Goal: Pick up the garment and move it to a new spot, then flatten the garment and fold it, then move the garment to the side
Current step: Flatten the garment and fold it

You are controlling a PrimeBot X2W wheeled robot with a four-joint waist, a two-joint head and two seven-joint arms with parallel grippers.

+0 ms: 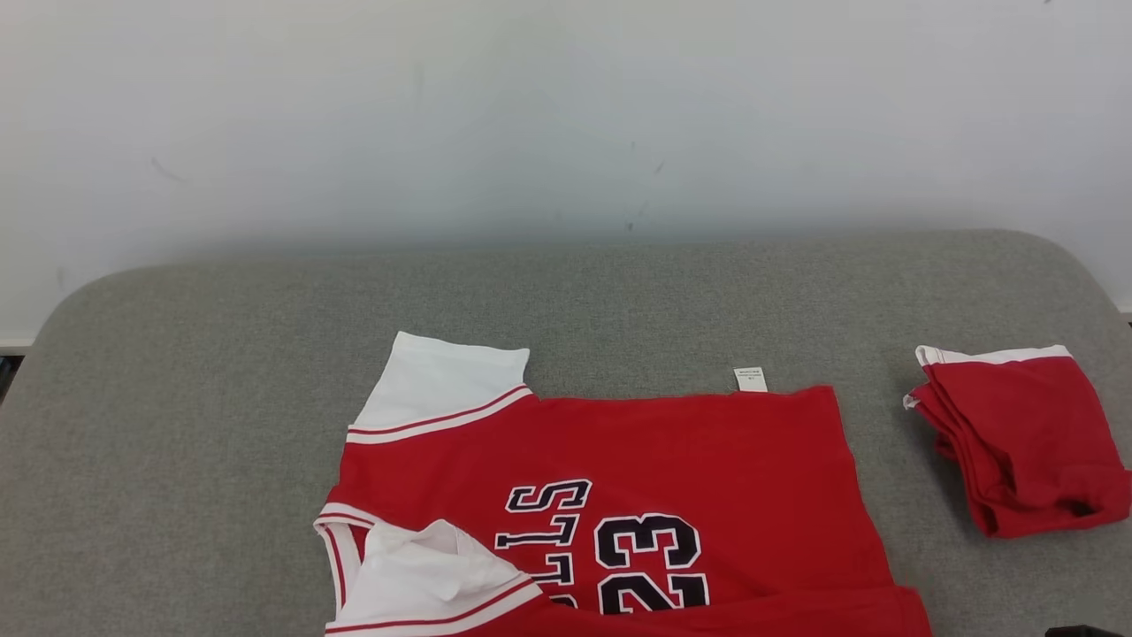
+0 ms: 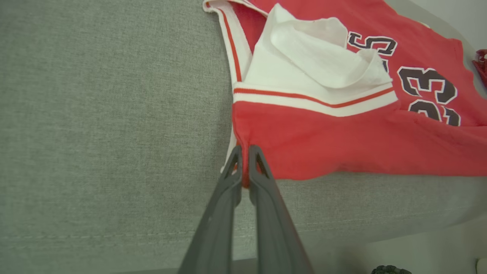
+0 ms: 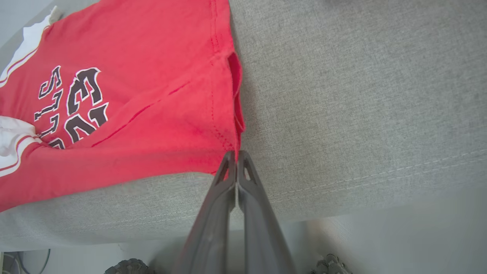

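The garment (image 1: 707,469) is a red jersey with white sleeves and dark lettering, spread on the grey padded table (image 1: 203,398) close to its front edge. In the left wrist view my left gripper (image 2: 243,150) is shut on the garment (image 2: 342,133) at its near corner below the white sleeve (image 2: 315,64), and red cloth shows between the fingers. In the right wrist view my right gripper (image 3: 236,154) is shut on the near hem corner of the garment (image 3: 133,125). A crease runs across the cloth near that edge.
A second red garment (image 1: 1017,438), folded small, lies at the table's right side. A white wall stands behind the table. The table's front edge (image 3: 342,182) runs just under both grippers, with floor below it. Bare grey surface lies left of and behind the jersey.
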